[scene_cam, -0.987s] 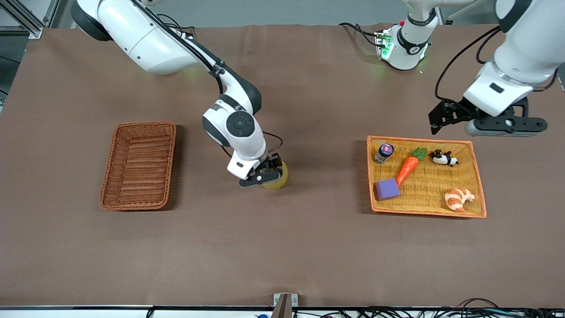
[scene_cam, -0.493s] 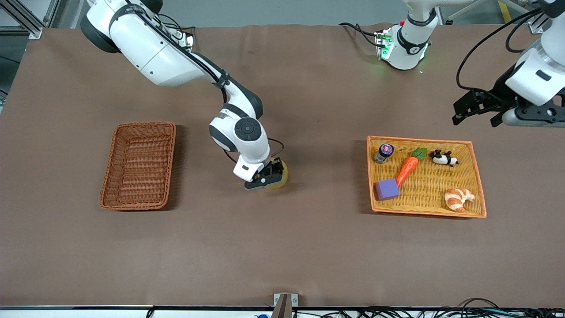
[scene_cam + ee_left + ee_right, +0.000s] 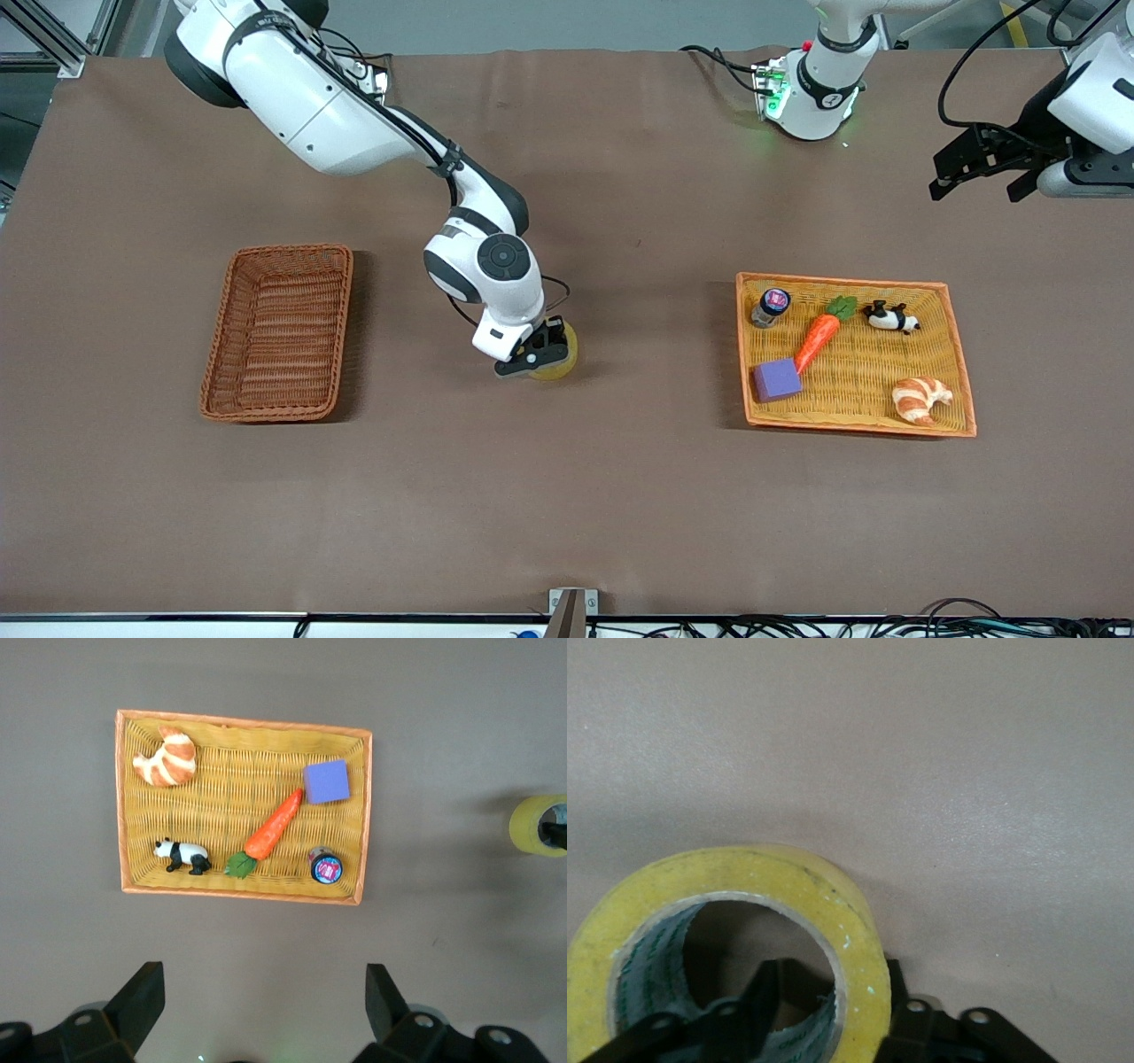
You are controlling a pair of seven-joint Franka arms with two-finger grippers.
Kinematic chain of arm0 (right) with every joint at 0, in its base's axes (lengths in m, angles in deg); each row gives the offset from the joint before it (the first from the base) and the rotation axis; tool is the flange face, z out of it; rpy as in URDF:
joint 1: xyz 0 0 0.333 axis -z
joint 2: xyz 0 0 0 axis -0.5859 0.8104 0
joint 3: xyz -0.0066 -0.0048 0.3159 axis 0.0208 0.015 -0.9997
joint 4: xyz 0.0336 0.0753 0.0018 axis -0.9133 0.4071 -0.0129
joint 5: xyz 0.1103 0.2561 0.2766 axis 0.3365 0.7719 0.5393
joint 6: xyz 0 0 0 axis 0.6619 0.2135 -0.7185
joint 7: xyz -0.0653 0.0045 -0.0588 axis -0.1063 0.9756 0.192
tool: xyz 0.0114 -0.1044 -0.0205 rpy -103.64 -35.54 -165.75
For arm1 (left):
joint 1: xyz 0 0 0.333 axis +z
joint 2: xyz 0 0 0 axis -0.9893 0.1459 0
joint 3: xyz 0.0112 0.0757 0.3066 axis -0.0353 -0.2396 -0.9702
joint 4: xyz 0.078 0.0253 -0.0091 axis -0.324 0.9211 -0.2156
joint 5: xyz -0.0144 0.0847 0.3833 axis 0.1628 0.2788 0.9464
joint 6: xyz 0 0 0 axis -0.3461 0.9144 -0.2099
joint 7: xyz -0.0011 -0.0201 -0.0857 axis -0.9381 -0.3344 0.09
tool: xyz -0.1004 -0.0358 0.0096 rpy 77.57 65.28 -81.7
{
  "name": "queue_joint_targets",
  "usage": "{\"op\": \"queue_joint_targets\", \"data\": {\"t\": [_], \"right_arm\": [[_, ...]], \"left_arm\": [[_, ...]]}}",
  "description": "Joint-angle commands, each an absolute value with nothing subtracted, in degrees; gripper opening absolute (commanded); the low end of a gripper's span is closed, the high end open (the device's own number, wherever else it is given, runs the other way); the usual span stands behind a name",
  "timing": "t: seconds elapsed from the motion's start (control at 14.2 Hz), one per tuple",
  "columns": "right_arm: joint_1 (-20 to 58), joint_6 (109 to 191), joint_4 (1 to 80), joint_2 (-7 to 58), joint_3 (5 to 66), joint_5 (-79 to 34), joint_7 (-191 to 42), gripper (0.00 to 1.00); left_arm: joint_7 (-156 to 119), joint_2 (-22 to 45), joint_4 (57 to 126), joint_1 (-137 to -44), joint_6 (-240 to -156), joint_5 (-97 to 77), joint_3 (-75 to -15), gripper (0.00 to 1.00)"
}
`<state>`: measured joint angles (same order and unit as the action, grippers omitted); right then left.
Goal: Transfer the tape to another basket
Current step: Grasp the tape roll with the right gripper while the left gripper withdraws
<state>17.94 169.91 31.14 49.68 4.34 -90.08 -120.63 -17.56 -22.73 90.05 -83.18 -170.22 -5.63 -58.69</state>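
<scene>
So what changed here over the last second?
The left end effector drew back from over the orange tray, toward its arm's end of the table. The right end effector came down onto the tape, one finger in its hole. The basket and tray items stayed put.

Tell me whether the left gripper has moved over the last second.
Yes. The left gripper has drawn away from the orange-yellow tray, toward the left arm's end of the table and its own base side. It was just above the tray's rim; now bare table shows between them.

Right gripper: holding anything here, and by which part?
The right gripper straddles the wall of the tape, one finger inside the hole, one outside; the tape sits on the table. The left gripper holds nothing.
</scene>
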Motion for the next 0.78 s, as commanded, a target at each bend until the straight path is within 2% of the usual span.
{"op": "queue_joint_targets", "data": {"t": [0.0,0.07,0.14,0.35,0.42,0.56,0.7], "right_arm": [[18.46,169.91,31.63,49.2,3.84,-91.7,-122.84,0.13],[18.55,169.56,31.37,49.02,3.84,-91.7,-124.67,0.02],[18.81,168.69,31.2,48.85,3.75,-91.7,-125.82,0.0],[20.65,167.28,31.11,46.13,3.05,-91.53,-125.48,0.0],[22.84,165.8,31.11,44.12,1.13,-91.09,-125.48,0.0],[26.8,159.84,31.11,39.21,-1.43,-90.39,-125.57,0.0],[28.39,155.0,31.19,33.66,-0.91,-87.67,-125.22,0.0]], "left_arm": [[-16.87,-23.42,94.87,-85.2,-173.19,-6.2,-61.17,1.0],[-16.87,-22.9,95.76,-85.39,-175.3,-6.02,-61.18,1.0],[-16.96,-21.24,95.51,-85.39,-176.36,-5.93,-60.83,1.0],[-17.05,-17.89,93.05,-85.22,-178.22,-5.58,-59.43,1.0],[-17.05,-16.92,91.65,-85.04,-178.22,-5.58,-59.33,1.0],[-17.14,-15.95,89.62,-85.12,-178.22,-5.49,-59.25,1.0],[-17.14,-14.72,88.3,-85.13,-178.22,-4.71,-59.33,1.0]]}}
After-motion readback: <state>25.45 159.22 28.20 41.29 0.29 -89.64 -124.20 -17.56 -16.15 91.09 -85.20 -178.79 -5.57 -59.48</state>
